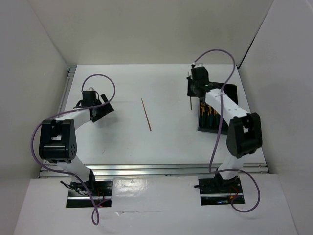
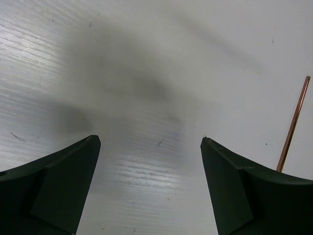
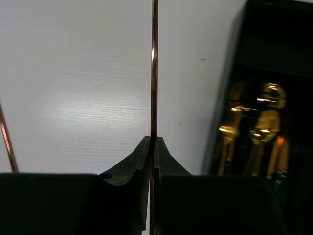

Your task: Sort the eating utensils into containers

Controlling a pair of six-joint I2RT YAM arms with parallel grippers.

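Observation:
My right gripper [image 1: 191, 90] [image 3: 153, 139] is shut on a thin gold-brown chopstick [image 3: 154, 63] [image 1: 190, 103], held just left of the black divided tray [image 1: 229, 93] [image 3: 239, 58]. Gold-headed utensils with teal handles [image 1: 211, 116] [image 3: 254, 132] lie in the tray's compartments. A second chopstick [image 1: 146, 114] lies on the white table in the middle; it shows at the right edge of the left wrist view [image 2: 293, 125] and at the left edge of the right wrist view [image 3: 6, 137]. My left gripper [image 1: 105, 108] [image 2: 150, 147] is open and empty over bare table at the left.
White walls enclose the table on the left, back and right. A metal rail [image 1: 156, 169] runs along the near edge. Purple cables [image 1: 100, 78] loop over both arms.

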